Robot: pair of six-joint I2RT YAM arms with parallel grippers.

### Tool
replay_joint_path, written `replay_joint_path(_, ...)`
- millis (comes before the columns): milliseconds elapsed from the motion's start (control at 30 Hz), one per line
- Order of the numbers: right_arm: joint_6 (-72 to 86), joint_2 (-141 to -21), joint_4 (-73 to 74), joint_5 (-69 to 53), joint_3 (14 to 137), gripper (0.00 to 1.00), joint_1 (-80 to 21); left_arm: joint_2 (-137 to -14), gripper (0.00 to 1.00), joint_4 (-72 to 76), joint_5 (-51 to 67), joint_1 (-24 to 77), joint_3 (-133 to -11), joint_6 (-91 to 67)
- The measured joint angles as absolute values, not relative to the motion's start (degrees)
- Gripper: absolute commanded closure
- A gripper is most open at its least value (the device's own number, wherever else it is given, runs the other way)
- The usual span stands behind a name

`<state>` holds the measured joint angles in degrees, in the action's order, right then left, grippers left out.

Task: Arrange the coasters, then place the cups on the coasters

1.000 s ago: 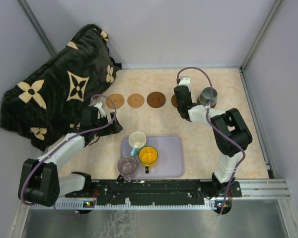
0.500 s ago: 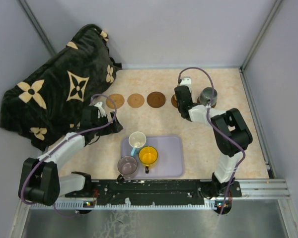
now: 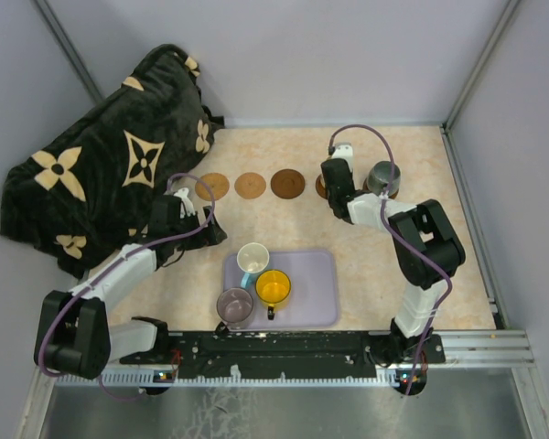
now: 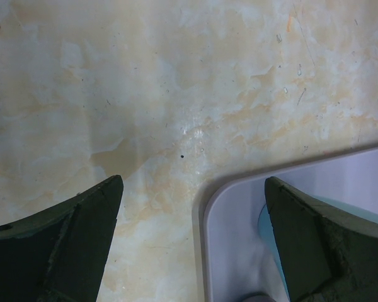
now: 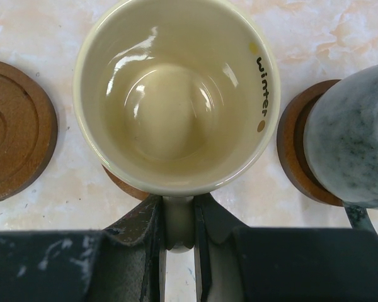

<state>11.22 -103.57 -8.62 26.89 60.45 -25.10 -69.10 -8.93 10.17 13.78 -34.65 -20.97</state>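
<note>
The cream cup has its handle pinched by my right gripper, which is shut on it. It sits over a brown coaster, of which only a sliver shows. The dark grey cup stands on another coaster just to the right. Three bare coasters lie in a row to the left. The white cup, yellow cup and purple-grey cup stand on the lavender tray. My left gripper is open over the table beside the tray's corner.
A black blanket with tan flower shapes is heaped at the back left. Grey walls and metal posts close in the table on three sides. The right arm bends along the right side.
My right gripper with the cream cup has shifted very slightly to the right. The left arm has not moved.
</note>
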Motion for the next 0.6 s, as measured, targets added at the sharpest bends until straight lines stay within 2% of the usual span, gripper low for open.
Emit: replay_joint_path(600,11.68,-103.57,-7.18,26.92,60.45,1.00,-25.10,-69.43,0.00,-8.91,10.17,13.78,-34.65,-20.99)
